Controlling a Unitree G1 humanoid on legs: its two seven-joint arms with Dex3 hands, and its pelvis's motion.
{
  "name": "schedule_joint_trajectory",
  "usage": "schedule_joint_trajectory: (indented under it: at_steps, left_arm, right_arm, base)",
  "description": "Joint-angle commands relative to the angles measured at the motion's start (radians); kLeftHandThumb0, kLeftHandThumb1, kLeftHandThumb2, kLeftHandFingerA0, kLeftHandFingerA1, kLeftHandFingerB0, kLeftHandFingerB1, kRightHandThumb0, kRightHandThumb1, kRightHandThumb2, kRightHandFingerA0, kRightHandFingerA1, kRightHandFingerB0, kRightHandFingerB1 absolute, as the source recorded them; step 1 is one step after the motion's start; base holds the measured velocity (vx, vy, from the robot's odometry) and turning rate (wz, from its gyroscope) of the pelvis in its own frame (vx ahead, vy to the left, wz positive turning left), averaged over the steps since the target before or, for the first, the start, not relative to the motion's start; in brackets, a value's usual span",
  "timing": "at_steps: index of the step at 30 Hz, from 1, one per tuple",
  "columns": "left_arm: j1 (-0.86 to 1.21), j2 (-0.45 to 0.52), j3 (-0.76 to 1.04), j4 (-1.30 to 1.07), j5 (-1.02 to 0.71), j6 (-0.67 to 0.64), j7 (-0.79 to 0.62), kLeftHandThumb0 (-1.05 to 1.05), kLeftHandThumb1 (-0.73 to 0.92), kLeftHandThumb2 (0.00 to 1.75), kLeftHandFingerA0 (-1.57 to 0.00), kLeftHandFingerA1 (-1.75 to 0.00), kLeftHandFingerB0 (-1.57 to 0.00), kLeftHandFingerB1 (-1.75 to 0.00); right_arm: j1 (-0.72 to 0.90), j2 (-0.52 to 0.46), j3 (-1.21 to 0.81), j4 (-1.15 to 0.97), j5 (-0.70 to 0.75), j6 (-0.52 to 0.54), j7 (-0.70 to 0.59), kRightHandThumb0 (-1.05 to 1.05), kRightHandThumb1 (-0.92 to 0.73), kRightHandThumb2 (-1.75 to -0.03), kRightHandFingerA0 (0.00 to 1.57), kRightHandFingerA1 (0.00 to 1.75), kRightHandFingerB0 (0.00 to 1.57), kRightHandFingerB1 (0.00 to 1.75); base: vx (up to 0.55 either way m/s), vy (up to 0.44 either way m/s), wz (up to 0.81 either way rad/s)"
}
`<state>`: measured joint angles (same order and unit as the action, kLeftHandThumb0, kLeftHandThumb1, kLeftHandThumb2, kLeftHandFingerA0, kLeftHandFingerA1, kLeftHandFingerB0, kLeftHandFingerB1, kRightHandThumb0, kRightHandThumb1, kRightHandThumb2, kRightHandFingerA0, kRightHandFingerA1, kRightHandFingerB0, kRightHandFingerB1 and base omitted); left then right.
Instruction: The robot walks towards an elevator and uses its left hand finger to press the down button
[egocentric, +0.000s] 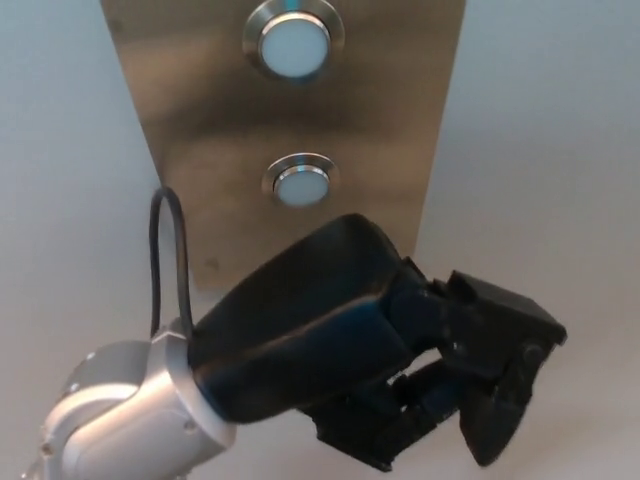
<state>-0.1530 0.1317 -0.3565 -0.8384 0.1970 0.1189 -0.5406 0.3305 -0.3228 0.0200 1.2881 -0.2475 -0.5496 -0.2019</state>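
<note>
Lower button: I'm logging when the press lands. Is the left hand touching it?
Apart. The head view shows the lower button fully uncovered, with bare panel between it and the left hand below.

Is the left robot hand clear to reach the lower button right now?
Probably yes. The left robot hand sits below and right of the lower button, nothing lies between them, and the button shows fully uncovered on the panel.

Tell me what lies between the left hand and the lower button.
In the head view, only a bare strip of the metal panel separates the left hand from the lower button.
</note>
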Motion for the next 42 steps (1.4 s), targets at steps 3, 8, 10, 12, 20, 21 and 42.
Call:
schedule_joint_trajectory:
  at_steps: [3,8,10,12,20,21,42]
  left_arm:
    - [-0.035,0.039,0.046,0.047,-0.02,0.014,0.016,-0.07,0.48,1.36,-0.89,-1.75,-0.83,-1.61]
    - [-0.102,0.06,0.088,0.059,-0.02,0.036,0.016,-0.05,0.42,1.45,-0.9,-1.75,-0.87,-1.58]
    - [-0.129,0.059,0.105,0.067,-0.035,0.046,0.019,-0.05,0.42,1.46,-0.91,-1.75,-0.87,-1.58]
    - [-0.14,0.06,0.11,0.072,-0.039,0.047,0.023,-0.05,0.4,1.48,-0.9,-1.75,-0.86,-1.58]
    - [-0.149,0.11,0.138,0.128,-0.051,-0.014,0.009,-0.08,0.42,1.41,-0.9,-1.7,-0.91,-1.52]
    - [-0.152,0.117,0.142,0.136,-0.051,-0.026,0.011,-0.08,0.42,1.41,-0.9,-1.7,-0.91,-1.52]
    - [0.063,0.212,0.132,0.434,0.157,-0.695,0.205,-0.01,0.46,0.93,-0.8,-1.75,-0.66,-1.75]
  right_arm:
    - [0.018,-0.014,-0.015,0.003,0.019,-0.032,0.004,-0.47,-0.43,-0.77,0.69,0.64,0.5,0.51]
    - [0.012,-0.013,-0.021,0.006,0.023,-0.019,0.01,-0.4,-0.53,-0.57,0.69,0.55,0.54,0.37]
    - [0.015,-0.014,-0.021,0.004,0.02,-0.027,0.005,-0.39,-0.53,-0.57,0.7,0.54,0.54,0.37]
    - [0.019,-0.014,-0.02,-0.002,0.019,-0.033,0.002,-0.4,-0.53,-0.57,0.71,0.57,0.55,0.37]
    - [0.037,-0.013,-0.014,-0.001,0.007,-0.045,-0.029,-0.42,-0.54,-0.57,0.69,0.52,0.54,0.37]
    - [0.035,-0.016,-0.011,0.0,0.003,-0.041,-0.032,-0.42,-0.54,-0.57,0.69,0.52,0.54,0.37]
    - [0.014,-0.026,-0.027,-0.017,0.013,-0.046,-0.025,-0.47,-0.45,-0.79,0.63,0.61,0.48,0.51]
  base:
    - [0.0,0.0,0.0]
    - [0.0,0.0,0.0]
    - [0.0,0.0,0.0]
    - [0.0,0.0,0.0]
    - [0.0,0.0,0.0]
    - [0.0,0.0,0.0]
    - [0.0,0.0,0.0]
